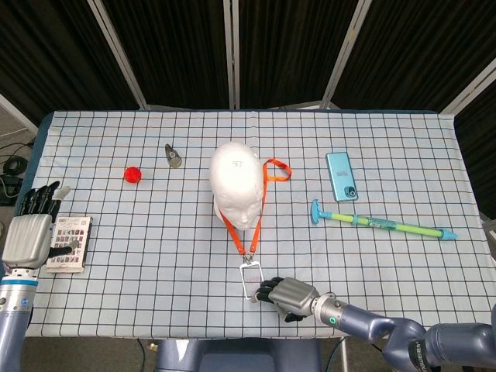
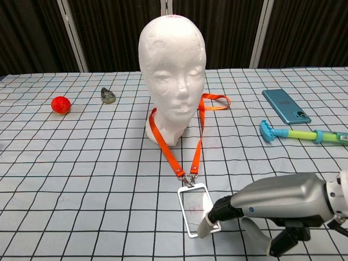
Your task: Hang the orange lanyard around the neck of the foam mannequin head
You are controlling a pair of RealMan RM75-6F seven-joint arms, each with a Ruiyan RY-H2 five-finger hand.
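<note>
The white foam mannequin head (image 1: pixel 236 180) (image 2: pixel 172 70) stands upright mid-table. The orange lanyard (image 1: pixel 235 226) (image 2: pixel 198 142) wraps the base of its neck, with a slack loop lying on the cloth to the right of the head. Both straps run forward, pulled straight, to a metal clip and a clear badge holder (image 1: pixel 251 277) (image 2: pixel 194 208) lying flat near the front edge. My right hand (image 1: pixel 291 295) (image 2: pixel 272 202) lies low beside the badge, fingers curled, with its fingertips (image 2: pixel 209 222) on the badge's near right corner. My left hand (image 1: pixel 29 235) rests open at the far left edge.
A card pack (image 1: pixel 69 242) lies by my left hand. A red ball (image 1: pixel 133 173) (image 2: pixel 61 104) and a small grey object (image 1: pixel 173 156) sit back left. A teal phone (image 1: pixel 342 176) and a green-and-blue toy water pump lie to the right.
</note>
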